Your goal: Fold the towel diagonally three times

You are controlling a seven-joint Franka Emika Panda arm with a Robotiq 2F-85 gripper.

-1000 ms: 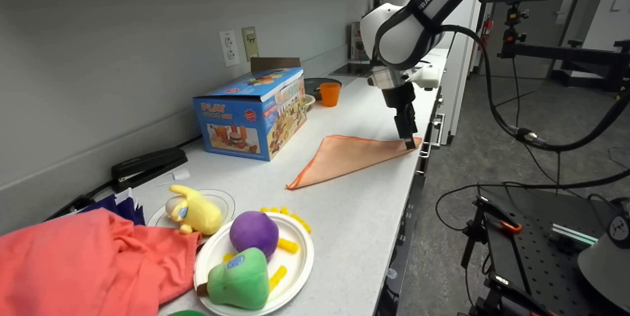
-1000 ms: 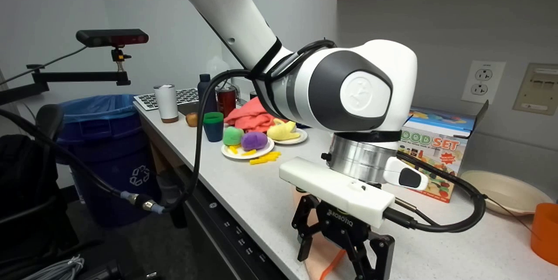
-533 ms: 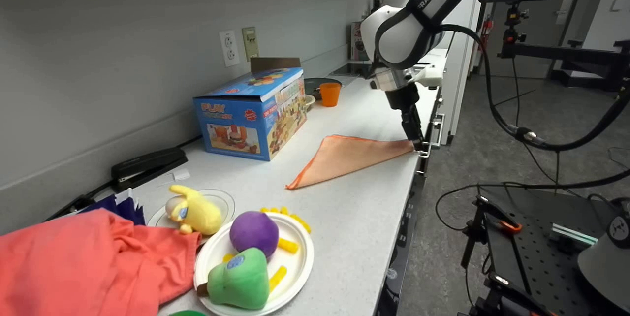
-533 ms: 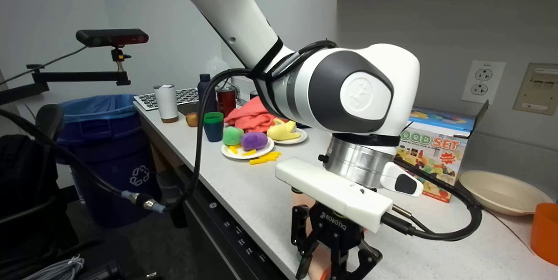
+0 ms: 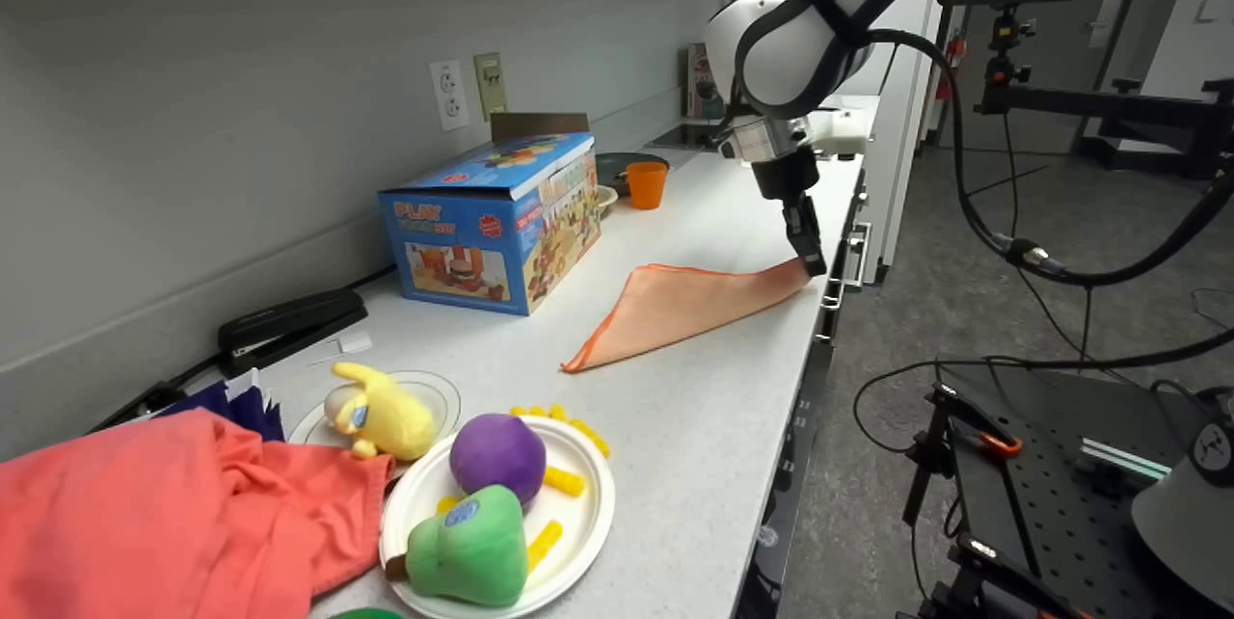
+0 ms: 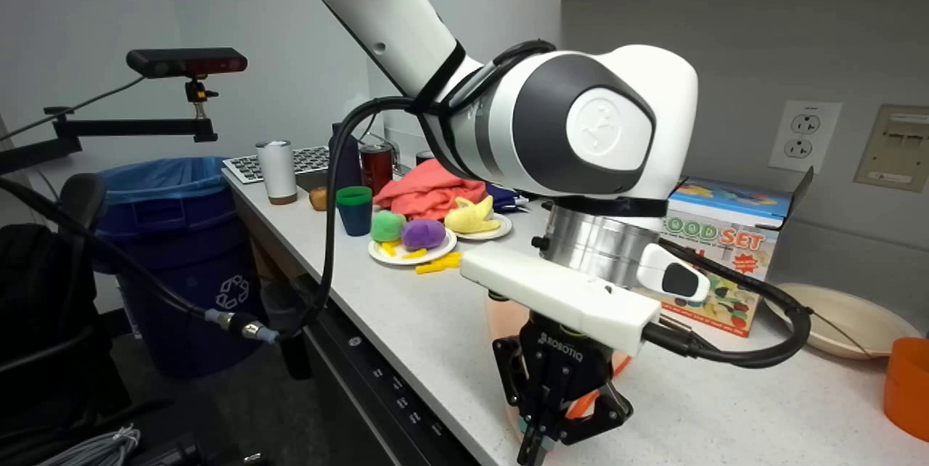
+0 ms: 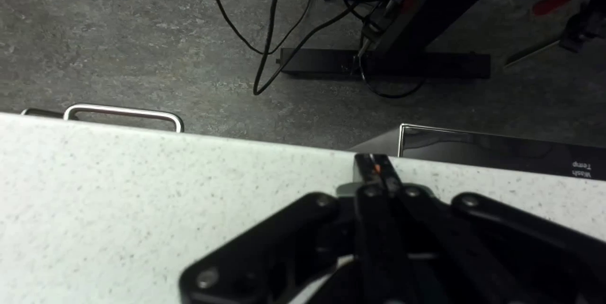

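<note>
The peach towel (image 5: 684, 310) with its orange hem lies on the counter, folded into a triangle. One of its points reaches toward the counter's front edge. There my gripper (image 5: 815, 267) is shut on that corner, and the cloth rises slightly toward the fingers. A speck of orange hem shows pinched between the pressed-together fingertips of the gripper (image 7: 377, 167) in the wrist view. Seen in an exterior view, the arm covers most of the towel (image 6: 508, 319), and the gripper (image 6: 533, 448) has its jaws drawn together at the bottom of the picture.
A blue food-set box (image 5: 492, 224) stands by the wall, with an orange cup (image 5: 646, 185) beyond it. Nearer are a white plate (image 5: 593, 542) of toy food and a red cloth (image 5: 183, 503). A drawer handle (image 7: 123, 112) juts beyond the counter edge (image 7: 265, 145).
The gripper was already at the towel's corner near the counter edge, and its jaws went from open to shut on it. The arm then rose a little, lifting the corner slightly.
</note>
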